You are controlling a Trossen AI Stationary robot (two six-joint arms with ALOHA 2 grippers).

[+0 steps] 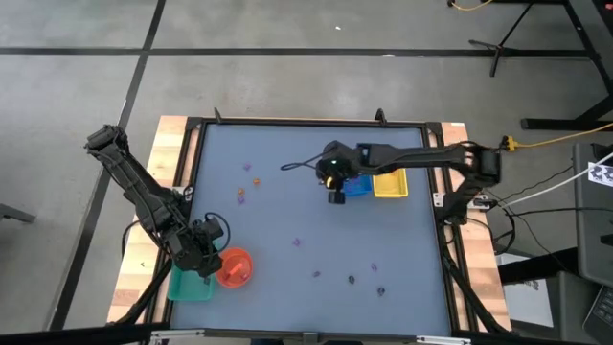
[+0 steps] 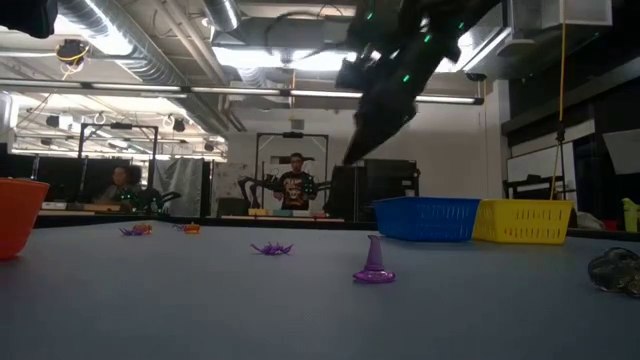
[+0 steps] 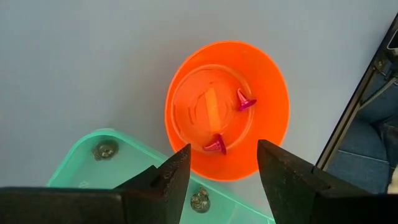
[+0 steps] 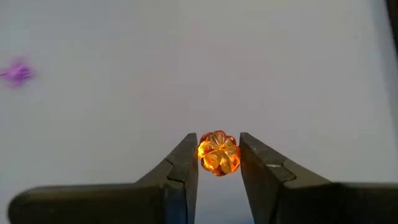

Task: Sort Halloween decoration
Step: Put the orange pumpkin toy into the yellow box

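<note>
The Halloween decoration is many tiny pieces scattered on the grey table (image 1: 287, 211): orange and purple ones at the far left (image 1: 247, 182), and purple and dark ones toward the near edge (image 1: 351, 280). My right gripper (image 4: 218, 146) hangs above the table beside the blue tray (image 1: 358, 185), shut on an orange pumpkin bead (image 4: 218, 153). My left gripper (image 3: 224, 165) stands open at the near left, over the orange bowl (image 3: 273, 81) and the green tray (image 3: 81, 171). Two magenta hats (image 3: 244, 99) lie in the bowl. Dark pieces (image 3: 104, 149) lie in the green tray. My right gripper pinches the pumpkin bead's two opposite sides (image 4: 203, 152) between its two fingers, near their free ends. The fingers slant down from the table's right side. The bead is lifted clear of the table.
A yellow tray (image 1: 390, 183) stands next to the blue one at the far right. In the low view a purple hat (image 2: 374, 262) and a purple spider (image 2: 271, 248) rest on the table, with a dark piece (image 2: 615, 270) at the right. People sit in the room beyond.
</note>
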